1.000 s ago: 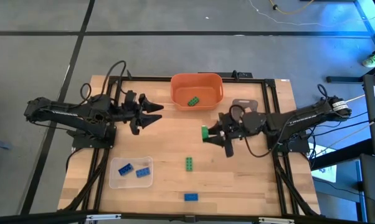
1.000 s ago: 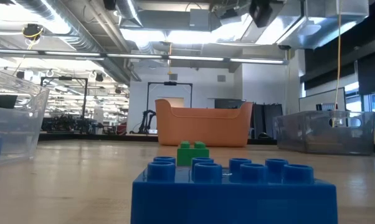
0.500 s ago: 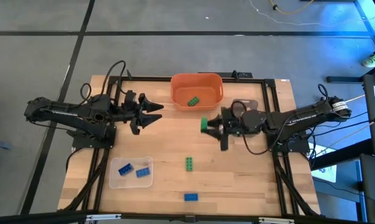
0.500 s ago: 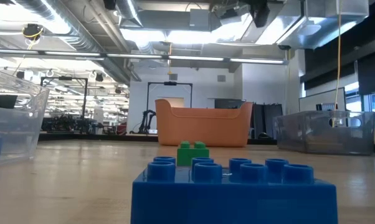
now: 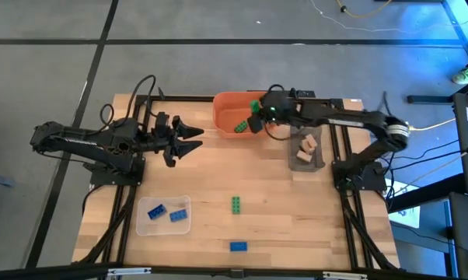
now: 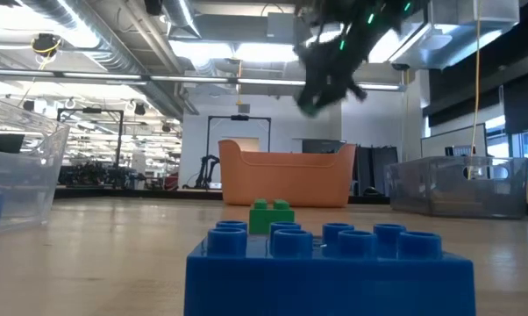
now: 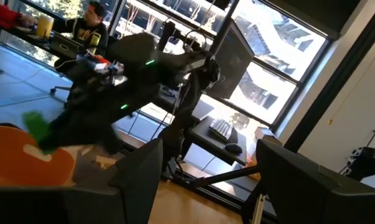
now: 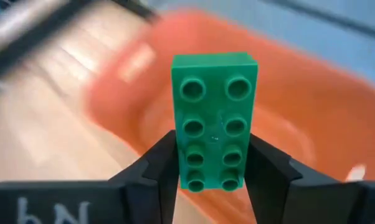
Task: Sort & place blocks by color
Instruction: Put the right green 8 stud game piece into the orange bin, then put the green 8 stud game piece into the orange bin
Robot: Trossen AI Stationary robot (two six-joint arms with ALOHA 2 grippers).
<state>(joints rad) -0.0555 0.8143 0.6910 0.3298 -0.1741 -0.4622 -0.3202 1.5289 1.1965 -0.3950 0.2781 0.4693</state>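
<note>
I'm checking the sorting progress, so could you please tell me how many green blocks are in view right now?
3. One green block lies in the orange bowl, one is held in the right gripper above the bowl, and one sits on the table. More may be hidden.

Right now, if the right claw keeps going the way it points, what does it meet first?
The right claw, shut on a green block, points at the orange bowl. It would likely reach the bowl's inside first, near the green block already there; depth is unclear.
</note>
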